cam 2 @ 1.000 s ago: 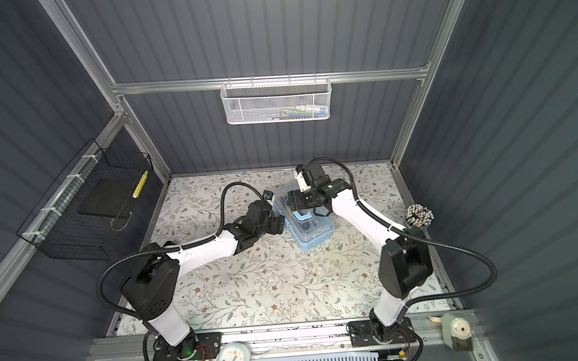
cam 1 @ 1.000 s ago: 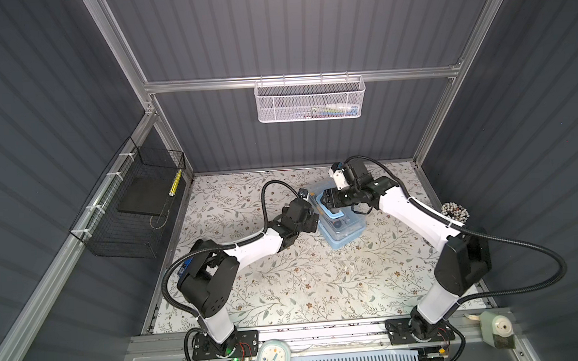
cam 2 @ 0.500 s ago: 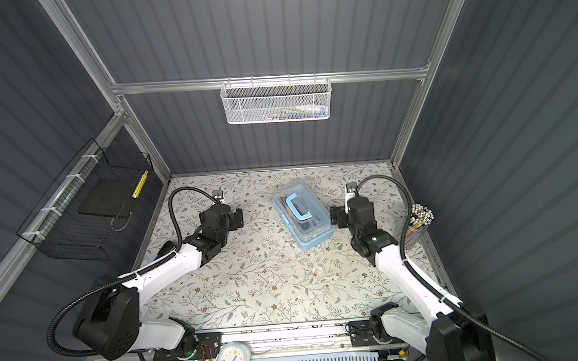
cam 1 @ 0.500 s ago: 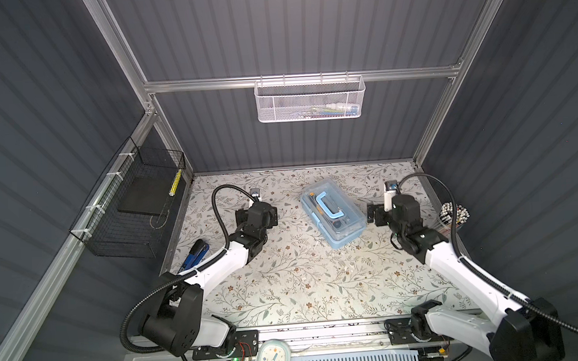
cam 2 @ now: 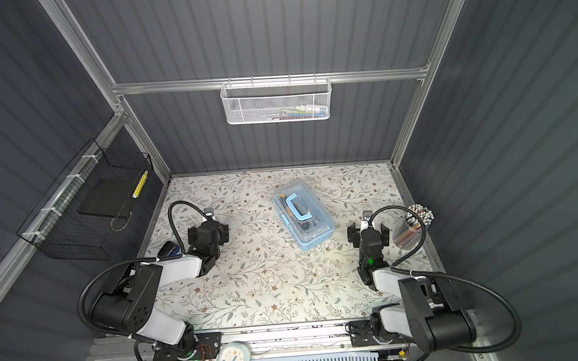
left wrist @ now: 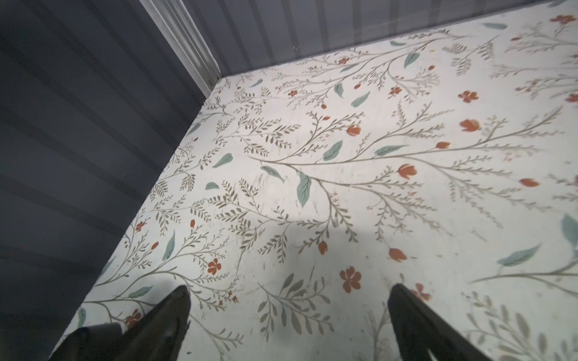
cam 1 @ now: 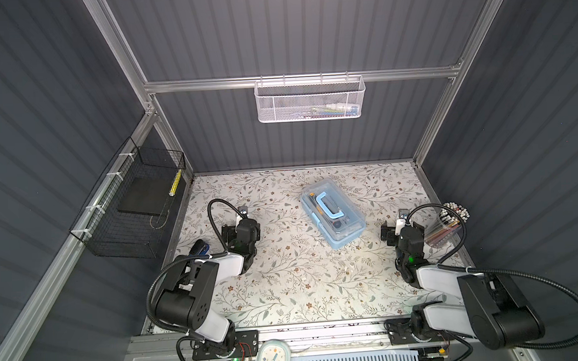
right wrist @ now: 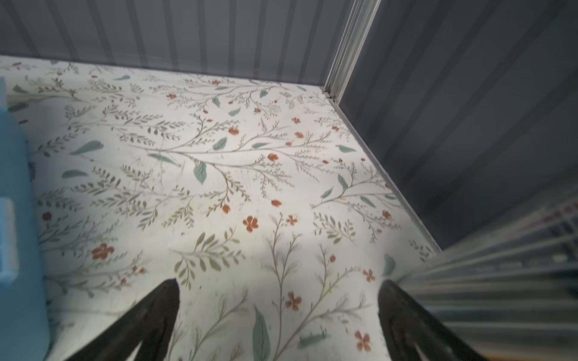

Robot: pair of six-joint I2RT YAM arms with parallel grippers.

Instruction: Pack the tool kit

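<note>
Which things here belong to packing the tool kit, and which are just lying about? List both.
Belongs to the job:
- tool kit, tools showing through its clear lid

Just lying about:
- white mesh basket on the back rail
- black wire basket on the side wall
- cup of pencils
- clock
- blue item beside the left arm

Both arms sit folded, elbows bent sharply, well apart from the tool kit (cam 1: 347, 226), the left arm to its left and the right arm to its right. The left gripper (left wrist: 289, 290) and the right gripper (right wrist: 279, 283) point away from their bases, jaws spread wide and holding nothing.
</note>
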